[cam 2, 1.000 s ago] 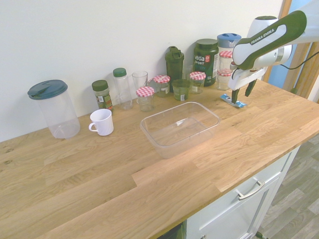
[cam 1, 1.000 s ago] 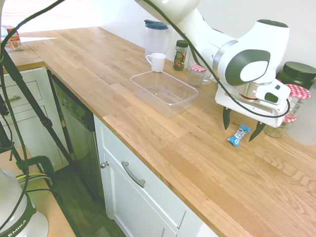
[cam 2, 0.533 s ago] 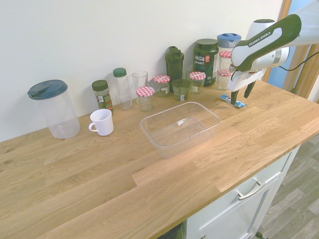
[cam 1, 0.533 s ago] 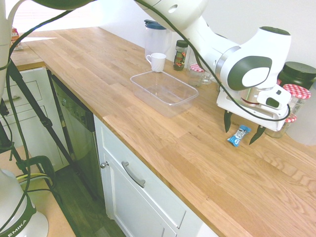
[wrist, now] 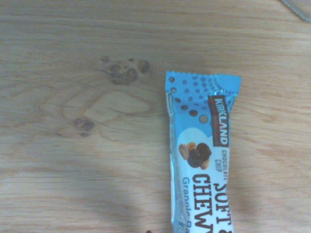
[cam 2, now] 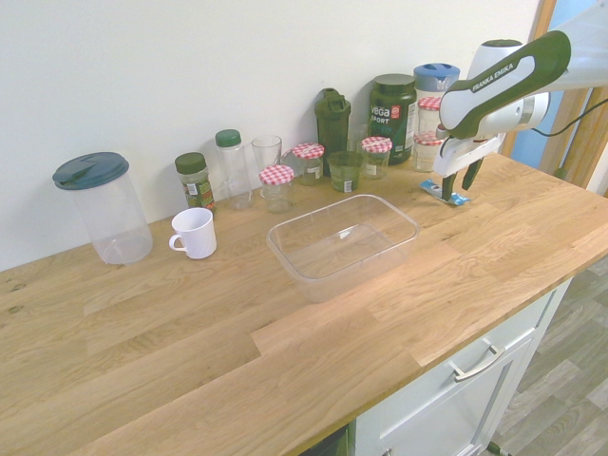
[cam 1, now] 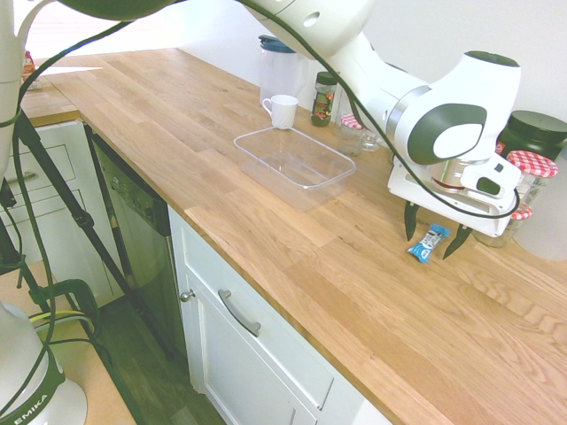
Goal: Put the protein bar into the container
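The protein bar (cam 1: 429, 242) is a small blue-wrapped bar lying flat on the wooden counter near the jars; it also shows as the bar (cam 2: 445, 193) and close up as the bar (wrist: 200, 155). My gripper (cam 1: 431, 239) is down over it, open, one dark finger on each side of the bar, tips close to the counter; the same gripper (cam 2: 457, 181) shows in the other exterior view. The container (cam 1: 295, 164), a clear lidless rectangular tub, stands empty mid-counter, well away from the gripper; it appears as the container (cam 2: 344, 243) too.
A white mug (cam 2: 195, 233), a lidded clear pitcher (cam 2: 102, 206), spice bottles, a glass, jars with red-checked lids (cam 2: 375, 155) and a dark green tub (cam 2: 392, 118) line the wall. The counter's front edge (cam 1: 266, 283) drops to drawers.
The gripper has sunk lower around the bar, and its fingers have drawn slightly closer together. The bar has not moved.
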Motion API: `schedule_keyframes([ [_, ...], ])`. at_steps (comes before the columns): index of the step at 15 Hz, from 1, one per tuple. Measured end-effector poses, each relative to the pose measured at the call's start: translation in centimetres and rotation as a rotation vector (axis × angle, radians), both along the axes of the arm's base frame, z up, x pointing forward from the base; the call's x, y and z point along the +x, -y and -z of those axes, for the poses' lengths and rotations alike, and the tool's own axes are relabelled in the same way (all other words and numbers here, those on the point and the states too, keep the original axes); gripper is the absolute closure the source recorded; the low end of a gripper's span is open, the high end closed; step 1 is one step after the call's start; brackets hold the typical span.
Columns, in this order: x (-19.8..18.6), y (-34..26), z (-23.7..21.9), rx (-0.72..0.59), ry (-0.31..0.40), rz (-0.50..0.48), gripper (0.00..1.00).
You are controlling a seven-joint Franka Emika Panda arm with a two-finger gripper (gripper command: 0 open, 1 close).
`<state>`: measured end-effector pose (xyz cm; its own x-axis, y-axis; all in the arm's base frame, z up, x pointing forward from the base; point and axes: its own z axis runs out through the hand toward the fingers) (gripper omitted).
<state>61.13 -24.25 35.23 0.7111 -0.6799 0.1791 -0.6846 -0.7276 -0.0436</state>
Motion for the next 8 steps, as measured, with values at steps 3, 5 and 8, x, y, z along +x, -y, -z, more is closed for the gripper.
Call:
schedule_keyframes([
  [3, 0.2, -0.4, 0.5, 0.0, -0.004, -0.007, 1.0],
  [5, 0.4, -0.7, 1.0, 0.0, -0.007, -0.012, 1.0],
  [8, 0.5, -0.9, 1.3, -0.002, -0.006, -0.017, 1.0],
])
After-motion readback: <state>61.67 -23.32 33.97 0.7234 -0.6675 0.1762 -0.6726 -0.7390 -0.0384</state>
